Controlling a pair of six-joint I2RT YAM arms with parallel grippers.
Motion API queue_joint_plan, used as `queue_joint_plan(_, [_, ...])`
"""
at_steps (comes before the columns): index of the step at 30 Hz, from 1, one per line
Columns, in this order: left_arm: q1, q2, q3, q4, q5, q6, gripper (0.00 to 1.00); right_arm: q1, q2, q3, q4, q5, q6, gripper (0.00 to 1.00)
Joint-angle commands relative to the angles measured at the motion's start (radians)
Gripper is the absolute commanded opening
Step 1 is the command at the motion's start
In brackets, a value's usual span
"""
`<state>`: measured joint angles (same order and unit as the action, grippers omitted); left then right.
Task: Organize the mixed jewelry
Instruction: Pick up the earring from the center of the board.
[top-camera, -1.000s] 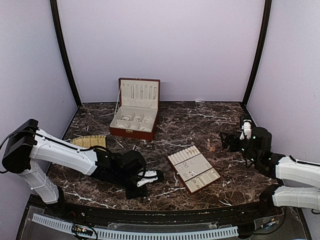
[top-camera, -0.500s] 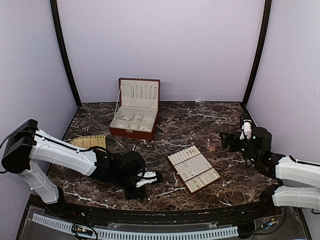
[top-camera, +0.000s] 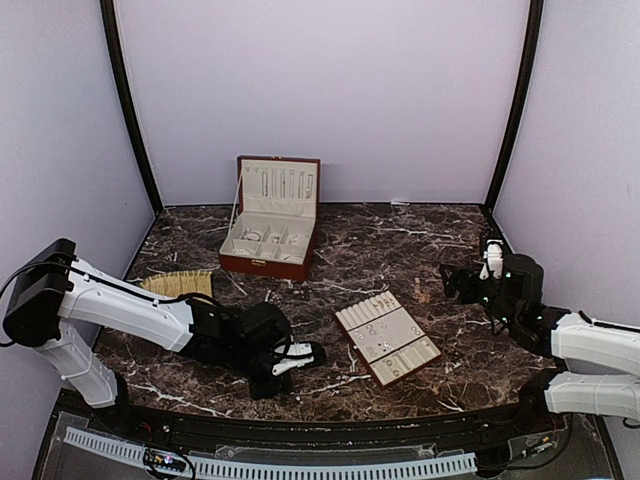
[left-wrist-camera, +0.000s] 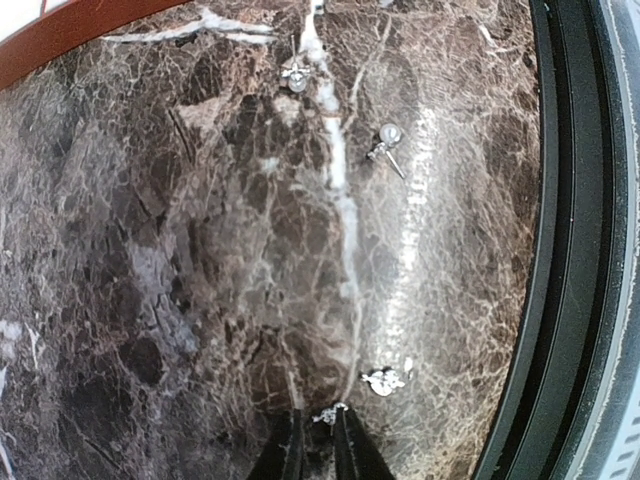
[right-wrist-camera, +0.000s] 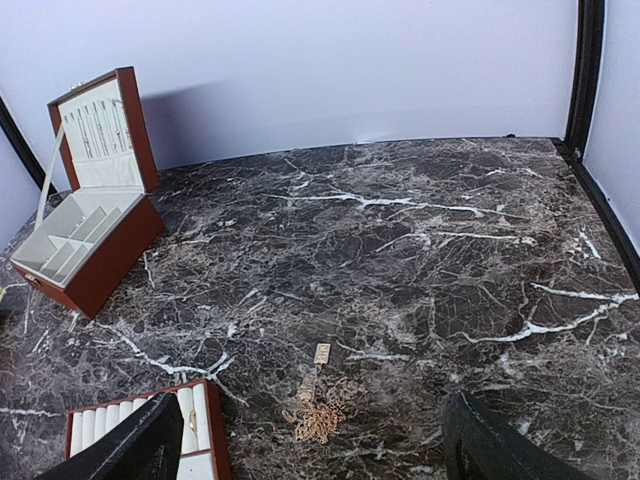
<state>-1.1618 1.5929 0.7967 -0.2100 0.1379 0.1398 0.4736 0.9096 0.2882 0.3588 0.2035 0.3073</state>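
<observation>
Left wrist view: our left pincer (left-wrist-camera: 319, 425) stands nearly together around a tiny stud (left-wrist-camera: 328, 412) at its tips; whether clamped, we cannot tell. We should squeeze gently, avoiding the second stud (left-wrist-camera: 382, 380) just right of it

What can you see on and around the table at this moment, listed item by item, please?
table: one, dark brown marble, under everything
jewelry box: one, red-brown, cream-lined, open, back left of centre
slotted tray: one, cream with brown rim, front centre-right
straw mat: one, straw-coloured, left side of the table
chain: one, gold, on bare marble right of the tray
studs: at least four, silvery, loose on marble left of the tray
left gripper: one, black and white, jaws nearly closed at one stud, grip unclear
right gripper: one, black, right side, jaws wide open, empty
</observation>
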Motion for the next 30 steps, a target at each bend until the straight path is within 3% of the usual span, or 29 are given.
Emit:
queue_joint_plan(1, [-0.009,-0.013,-0.004,-0.014,0.002,0.011,0.14,0.005,0.001,-0.007,0.037,0.012,-0.009,0.91])
queue_joint_plan(11, [-0.01,0.002,0.002,-0.014,-0.008,0.008,0.12,0.005,-0.002,-0.008,0.037,0.013,-0.009,0.91])
queue_joint_plan(18, [-0.009,-0.002,0.0,-0.008,-0.017,0.005,0.0,0.005,-0.004,-0.007,0.037,0.013,-0.009,0.91])
queue_joint_plan(30, [0.011,-0.078,0.004,0.015,-0.125,-0.125,0.0,0.005,-0.011,-0.007,0.031,0.014,-0.011,0.91])
